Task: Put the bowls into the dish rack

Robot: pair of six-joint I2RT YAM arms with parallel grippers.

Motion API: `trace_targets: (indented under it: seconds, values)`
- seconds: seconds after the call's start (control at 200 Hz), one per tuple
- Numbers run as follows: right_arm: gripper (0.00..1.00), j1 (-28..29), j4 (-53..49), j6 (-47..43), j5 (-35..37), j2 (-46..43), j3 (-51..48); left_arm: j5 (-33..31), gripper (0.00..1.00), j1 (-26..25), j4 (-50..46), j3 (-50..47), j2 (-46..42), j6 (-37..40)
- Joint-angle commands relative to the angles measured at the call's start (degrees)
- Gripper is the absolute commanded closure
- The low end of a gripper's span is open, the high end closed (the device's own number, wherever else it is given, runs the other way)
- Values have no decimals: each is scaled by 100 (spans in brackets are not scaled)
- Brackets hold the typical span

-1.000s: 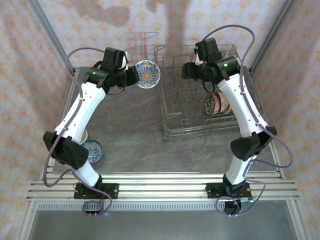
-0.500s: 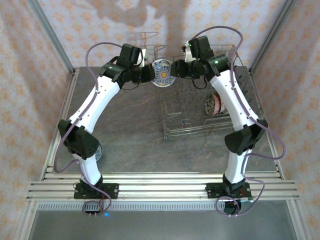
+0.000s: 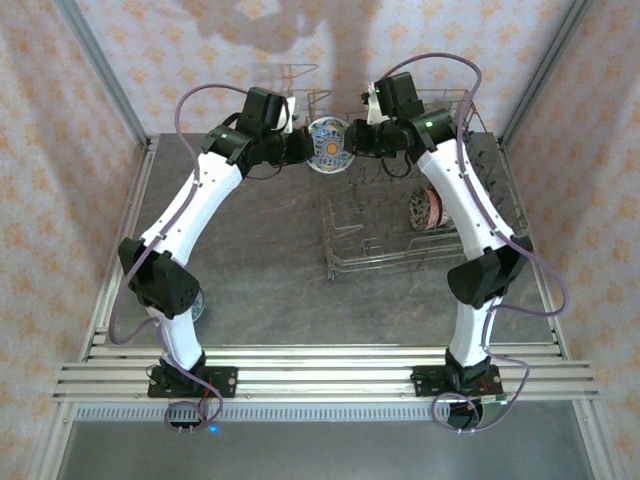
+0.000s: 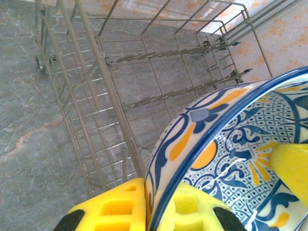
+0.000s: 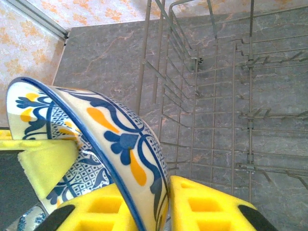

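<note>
Overhead, the left arm (image 3: 190, 215) and the right arm (image 3: 470, 210) meet at 12 o'clock over the bench (image 3: 260, 270). The left jaws are clamped, and the right jaws closing, on the blue-and-yellow bowl (image 3: 327, 146), which hangs on edge above the 10 o'clock corner of the dish rack (image 3: 400, 250). A pink bowl (image 3: 428, 208) stands inside the rack toward 3 o'clock.

From the left wrist, the left jaws' yellow fingers (image 4: 120, 207) pinch the bowl's rim at 6 o'clock, with rack wires below at 11 o'clock.

From the right wrist, the right jaws are closing on the bowl's wall at 6 o'clock, one finger (image 5: 207, 207) outside it. The rack lies below toward 2 o'clock.
</note>
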Motion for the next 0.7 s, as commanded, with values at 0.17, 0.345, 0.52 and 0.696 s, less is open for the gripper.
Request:
trace_targets:
  seconds: [0.17,0.345,0.52,0.696]
  values:
    - [98,10,72,88,41,-205,-169,-26,100,-68,149,441,151,130]
    - [100,12,-90,286,580,-236,-148,14,84,-114,138,422,78,181]
    - [100,4,-114,671,1370,-456,-383,-20,60,-114,207,341,-117,272]
    - [100,-55,-109,900,1872,-645,-608,-141,43,-63,243,289,-307,387]
